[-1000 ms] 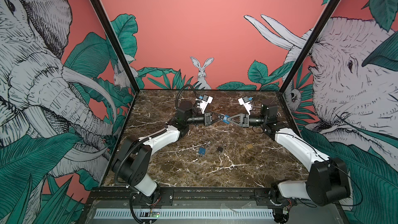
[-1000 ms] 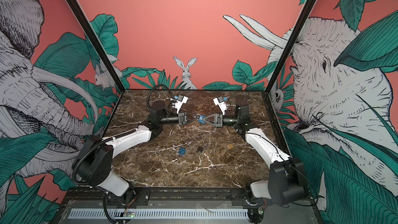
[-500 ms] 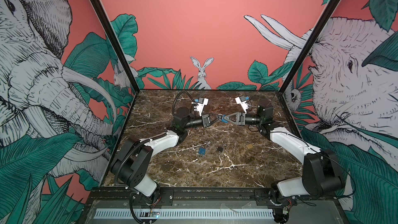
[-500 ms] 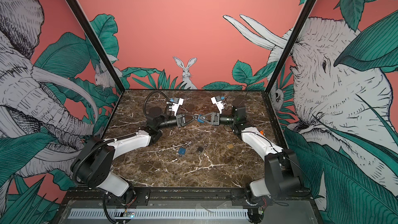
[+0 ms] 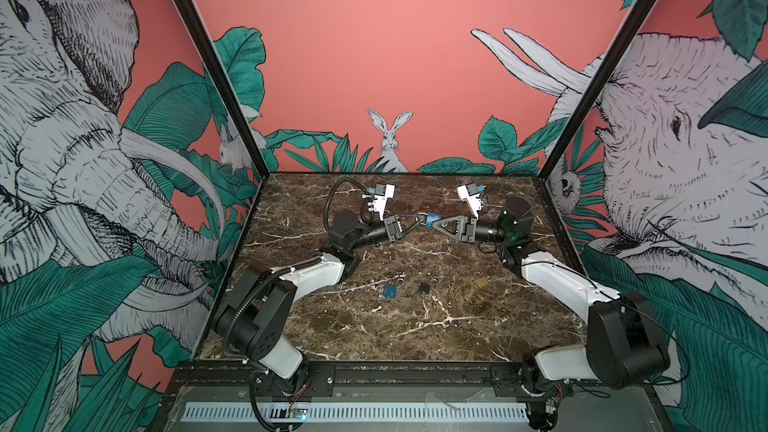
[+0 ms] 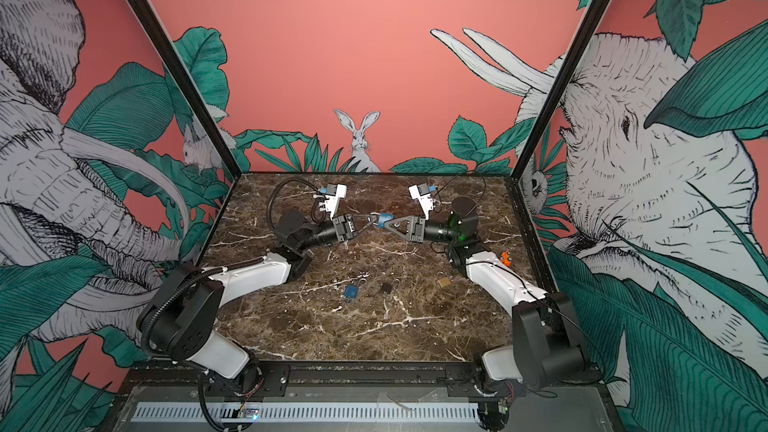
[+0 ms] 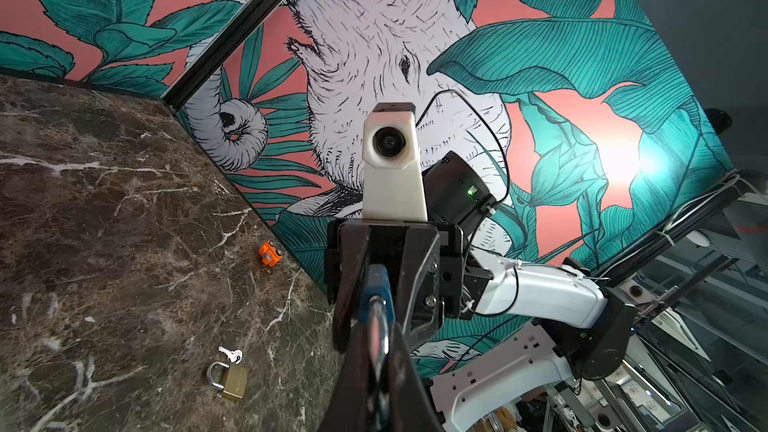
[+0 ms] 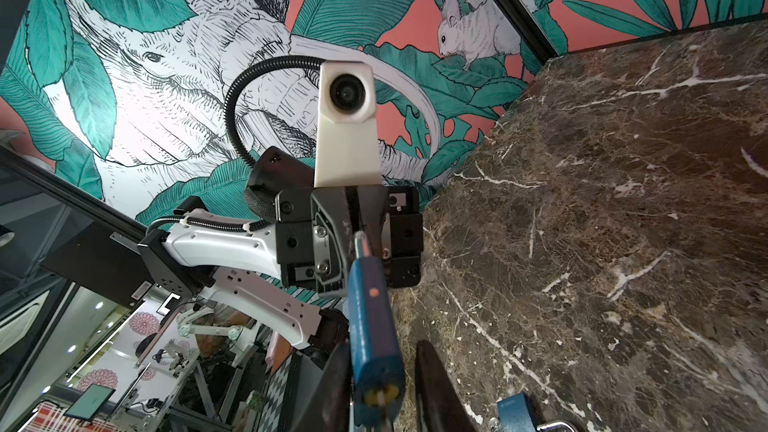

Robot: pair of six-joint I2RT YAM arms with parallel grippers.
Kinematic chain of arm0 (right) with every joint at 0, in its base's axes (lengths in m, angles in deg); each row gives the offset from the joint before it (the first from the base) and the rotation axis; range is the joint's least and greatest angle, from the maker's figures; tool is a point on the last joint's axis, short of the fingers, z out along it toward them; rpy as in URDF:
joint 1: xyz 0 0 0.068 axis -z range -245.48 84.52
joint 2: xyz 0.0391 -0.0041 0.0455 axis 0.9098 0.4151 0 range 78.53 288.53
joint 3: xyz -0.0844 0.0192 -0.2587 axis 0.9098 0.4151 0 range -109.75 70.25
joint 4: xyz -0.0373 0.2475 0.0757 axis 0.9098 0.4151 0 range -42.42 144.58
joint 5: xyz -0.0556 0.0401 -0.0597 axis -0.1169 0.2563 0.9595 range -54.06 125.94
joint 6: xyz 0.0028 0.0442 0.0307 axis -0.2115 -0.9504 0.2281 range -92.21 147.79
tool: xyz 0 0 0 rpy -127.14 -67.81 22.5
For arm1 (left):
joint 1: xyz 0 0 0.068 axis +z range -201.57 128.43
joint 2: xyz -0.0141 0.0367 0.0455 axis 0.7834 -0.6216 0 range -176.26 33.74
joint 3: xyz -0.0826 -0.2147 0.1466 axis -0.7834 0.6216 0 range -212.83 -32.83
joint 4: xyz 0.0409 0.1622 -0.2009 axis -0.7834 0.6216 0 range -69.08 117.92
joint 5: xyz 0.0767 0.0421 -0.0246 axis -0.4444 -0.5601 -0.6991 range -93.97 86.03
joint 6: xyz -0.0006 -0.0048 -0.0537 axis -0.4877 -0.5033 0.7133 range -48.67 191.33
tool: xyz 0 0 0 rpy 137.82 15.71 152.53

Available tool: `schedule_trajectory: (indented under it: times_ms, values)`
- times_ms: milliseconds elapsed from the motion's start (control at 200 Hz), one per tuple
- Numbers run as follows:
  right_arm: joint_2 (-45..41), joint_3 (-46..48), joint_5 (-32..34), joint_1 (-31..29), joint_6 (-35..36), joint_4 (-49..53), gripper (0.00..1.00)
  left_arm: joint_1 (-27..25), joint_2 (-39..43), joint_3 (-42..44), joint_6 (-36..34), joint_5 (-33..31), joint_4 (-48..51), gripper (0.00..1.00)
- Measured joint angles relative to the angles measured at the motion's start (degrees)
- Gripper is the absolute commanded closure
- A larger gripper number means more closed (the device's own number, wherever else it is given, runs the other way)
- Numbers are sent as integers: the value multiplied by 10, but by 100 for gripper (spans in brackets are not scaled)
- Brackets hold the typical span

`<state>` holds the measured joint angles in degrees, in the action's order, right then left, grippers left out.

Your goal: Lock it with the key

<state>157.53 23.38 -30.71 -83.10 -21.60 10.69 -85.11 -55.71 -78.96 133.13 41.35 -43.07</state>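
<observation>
A blue padlock hangs above the table's back middle between the two arms. My left gripper is shut on its silver shackle. My right gripper is open, with the padlock body between its fingers. One finger lies against the body and a gap shows at the other. The brass keyhole end faces the right wrist camera, and I cannot make out a key in it. A small silver key lies on the table next to a brass padlock.
On the marble table lie a second blue padlock, a black padlock and the brass padlock. A small orange object sits by the right wall. Painted walls close in three sides.
Both grippers, joined at the padlock, have drifted slightly toward the back of the table. The right gripper's jaws have parted from their closed hold.
</observation>
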Motion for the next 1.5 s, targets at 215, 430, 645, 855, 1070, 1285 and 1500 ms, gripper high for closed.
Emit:
schedule_trajectory:
  times_ms: [215,430,645,855,1070,1285,1500]
  values:
    - [-10,0,3,0,-1,0,81,0,0,0,2,2,-10,100]
    - [-11,0,3,0,-10,-9,100,3,0,0,-2,7,-6,100]
    - [-11,0,3,0,-17,-18,100,3,4,-16,-48,25,43,54]
    - [-11,4,0,0,-17,-11,100,3,36,-24,-139,42,164,55]
    - [-26,4,-14,-1,-10,13,100,3,48,-33,-173,48,208,55]
    - [-40,4,-27,-15,26,71,100,3,47,-34,-173,52,209,57]
    - [-40,4,-28,-25,53,120,100,-1,38,-43,-169,55,209,62]
